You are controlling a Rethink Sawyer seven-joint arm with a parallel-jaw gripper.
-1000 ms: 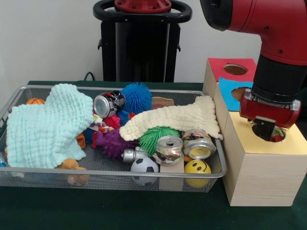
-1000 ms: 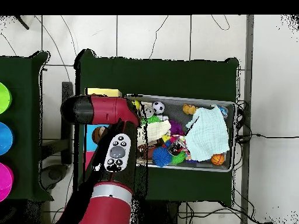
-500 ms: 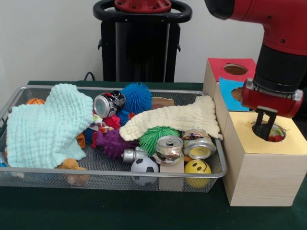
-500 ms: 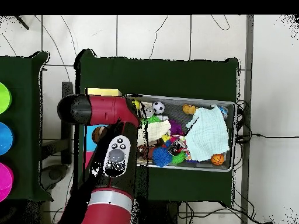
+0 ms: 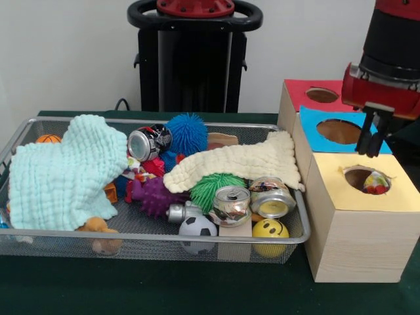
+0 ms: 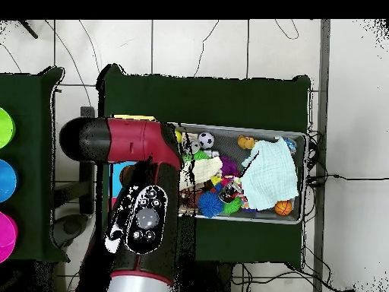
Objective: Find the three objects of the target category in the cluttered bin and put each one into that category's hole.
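My arm (image 6: 133,190) fills the 9 o'clock side of the overhead view, hiding the boxes there. On the dark green table (image 5: 131,289) sits the wire bin (image 5: 151,236), packed: a mint cloth (image 5: 62,170) at its 9 o'clock end, a cream cloth (image 5: 236,164) draped toward 3 o'clock. Beside the bin at 3 o'clock stands the yellow-topped box (image 5: 367,216), with blue-topped (image 5: 341,131) and red-topped (image 5: 318,95) boxes behind it toward 12 o'clock. My jaws (image 5: 376,134) hang above the blue top, closed and carrying nothing. In the yellow hole (image 5: 367,179) I see a crushed can (image 5: 376,184) lying inside, so I judge cans the target and at least one delivered; how many lie deeper I cannot tell. Left in the bin are three cans: two (image 5: 230,203) (image 5: 272,197) at 5 o'clock and one (image 5: 147,142) near 12 o'clock, so more fetching remains
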